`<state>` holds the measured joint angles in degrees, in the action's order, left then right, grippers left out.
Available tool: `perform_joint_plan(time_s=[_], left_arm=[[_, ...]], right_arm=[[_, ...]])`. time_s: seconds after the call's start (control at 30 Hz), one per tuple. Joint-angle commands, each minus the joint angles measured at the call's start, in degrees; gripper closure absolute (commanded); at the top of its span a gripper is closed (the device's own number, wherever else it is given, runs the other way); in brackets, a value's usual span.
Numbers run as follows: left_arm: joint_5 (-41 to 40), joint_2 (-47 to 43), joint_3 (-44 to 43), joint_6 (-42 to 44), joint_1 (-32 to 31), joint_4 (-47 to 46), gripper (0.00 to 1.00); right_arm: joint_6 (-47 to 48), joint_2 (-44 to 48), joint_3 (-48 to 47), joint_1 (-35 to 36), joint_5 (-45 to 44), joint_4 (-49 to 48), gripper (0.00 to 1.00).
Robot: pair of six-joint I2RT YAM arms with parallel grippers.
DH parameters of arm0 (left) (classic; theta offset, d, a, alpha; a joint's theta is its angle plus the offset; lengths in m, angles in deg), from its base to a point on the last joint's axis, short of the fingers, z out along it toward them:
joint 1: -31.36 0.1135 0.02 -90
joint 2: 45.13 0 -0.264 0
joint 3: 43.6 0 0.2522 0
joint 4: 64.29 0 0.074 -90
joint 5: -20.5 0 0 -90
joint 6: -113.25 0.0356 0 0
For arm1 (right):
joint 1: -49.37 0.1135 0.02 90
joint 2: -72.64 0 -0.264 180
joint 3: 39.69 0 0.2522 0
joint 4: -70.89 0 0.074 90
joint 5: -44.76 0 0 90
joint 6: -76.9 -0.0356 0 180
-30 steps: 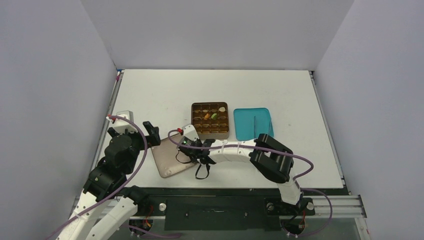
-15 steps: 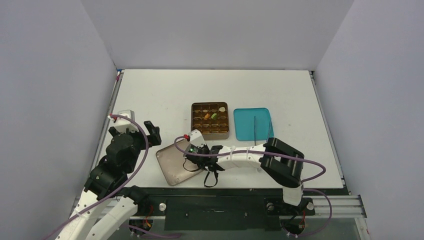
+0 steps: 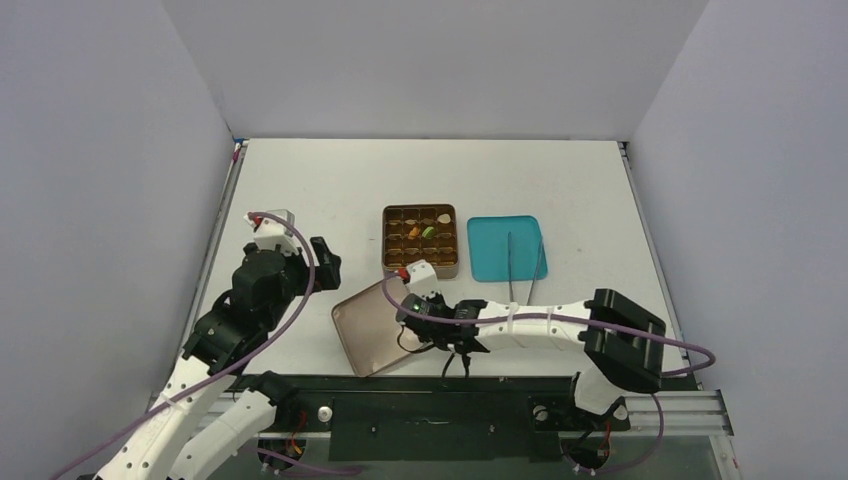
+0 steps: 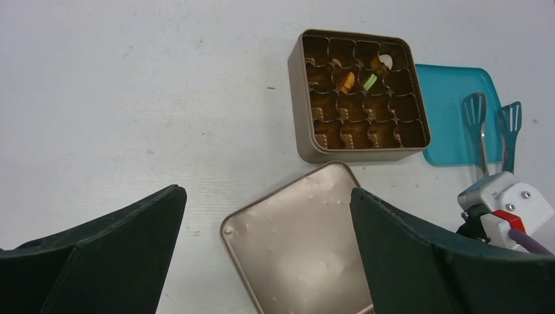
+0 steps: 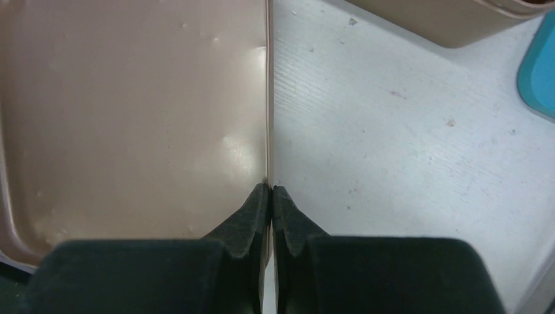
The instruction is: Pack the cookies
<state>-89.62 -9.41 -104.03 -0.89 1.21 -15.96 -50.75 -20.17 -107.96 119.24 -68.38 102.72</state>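
- Gold-coloured square metal tin (image 4: 360,155) open near the middle of the white bench (image 3: 330,190), inside split into a grid of small compartments.
- Tiny bite-size cookies (image 4: 347,80) in that tin: an orange piece and a green piece (image 4: 370,81) in neighbouring compartments of the second row from the far side, plus a pale tan piece (image 4: 386,62) in the far right corner compartment.
- Matching gold-coloured flat metal lid (image 3: 365,330) inner face up, raised off the bench, in front of the tin and a little to its left, turned at an angle, far corner just beside the tin's near wall.
- Right tool (image 5: 270,190) pressed together and clamped on the lid's right-hand rim, the thin edge running straight into the seam between the two black pads (image 5: 245,222).
- Right arm stretched low along the front of the bench, reaching leftward to the lid.
- Left tool (image 4: 268,261) spread wide apart with nothing in it, hovering above the bench to the left of the lid, facing lid and tin.
- Teal rectangular plastic tray (image 3: 490,250) just right of the tin; touching or a sliver apart, cannot tell.
- Long metal tweezers (image 4: 482,140) lying on the tray, flat tips toward the far side, near end past the tray's front edge.
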Motion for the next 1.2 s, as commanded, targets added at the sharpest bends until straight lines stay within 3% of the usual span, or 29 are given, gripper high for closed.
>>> perform_joint_plan(time_s=[0.0, 0.27, 0.6, 1.17], left_arm=[[6.16, 1.55, -2.92, -3.03, 0.09, -0.01, 0.03], [13.71, 5.07, -2.16, -6.52, 0.09, 0.71, 0.03], [16.83, 6.05, -1.37, -8.99, 0.09, 1.1, 0.03], [30.28, 7.64, 0.81, -16.79, 0.09, -1.2, 0.03]], right_arm=[[-2.99, 6.92, 2.9, 0.29, -3.75, -3.02, 1.0], [-5.31, 15.49, 8.58, -0.75, -3.71, -3.81, 1.0], [-6.39, 24.61, 13.5, -2.96, -4.5, -1.85, 1.0], [-5.24, 39.75, 11.16, -6.23, -6.96, 7.36, 1.0]])
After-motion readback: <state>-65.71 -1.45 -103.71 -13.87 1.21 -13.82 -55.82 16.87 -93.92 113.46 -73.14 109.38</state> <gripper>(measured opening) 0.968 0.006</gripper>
